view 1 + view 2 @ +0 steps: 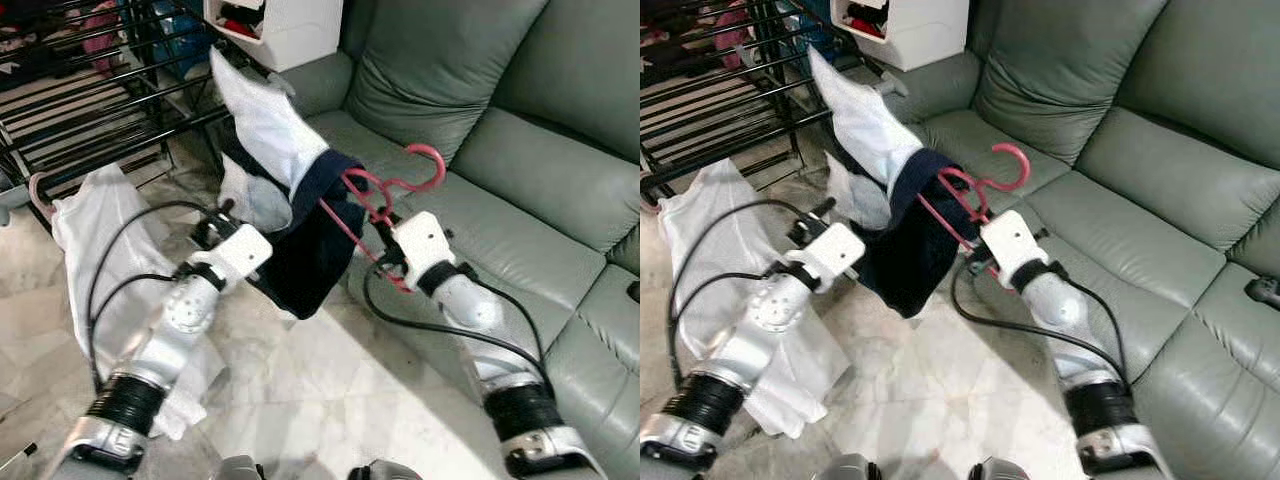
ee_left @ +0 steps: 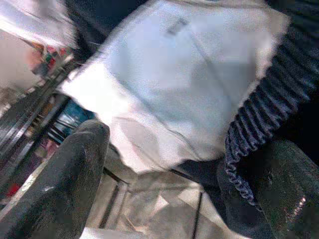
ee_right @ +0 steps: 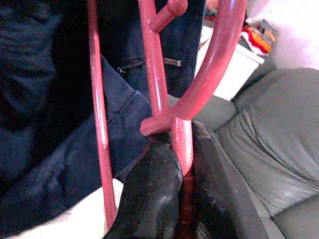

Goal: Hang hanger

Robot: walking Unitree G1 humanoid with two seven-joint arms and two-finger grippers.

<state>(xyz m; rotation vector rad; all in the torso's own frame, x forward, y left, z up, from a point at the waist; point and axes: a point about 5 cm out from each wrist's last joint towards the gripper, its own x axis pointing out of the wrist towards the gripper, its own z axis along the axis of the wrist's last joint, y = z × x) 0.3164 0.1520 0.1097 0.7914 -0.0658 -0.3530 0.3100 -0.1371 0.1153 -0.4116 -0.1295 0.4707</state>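
Clamping my right gripper (image 3: 172,174) on the neck of the pink hanger (image 1: 385,195) above the sofa (image 1: 520,150), I'm steadying its floppy garment (image 1: 290,190) between the left gripper's (image 2: 164,194) parted fingers; stiff, light plastic, easily swinging.

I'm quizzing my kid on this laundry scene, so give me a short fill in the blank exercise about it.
1. The right gripper is clamped on a ____ hanger.
2. The garment draped on it is white and ____.
3. To the robot's right stands a grey-green ____.
4. The left gripper has ____ fingers.

Missing words: pink; navy; sofa; open
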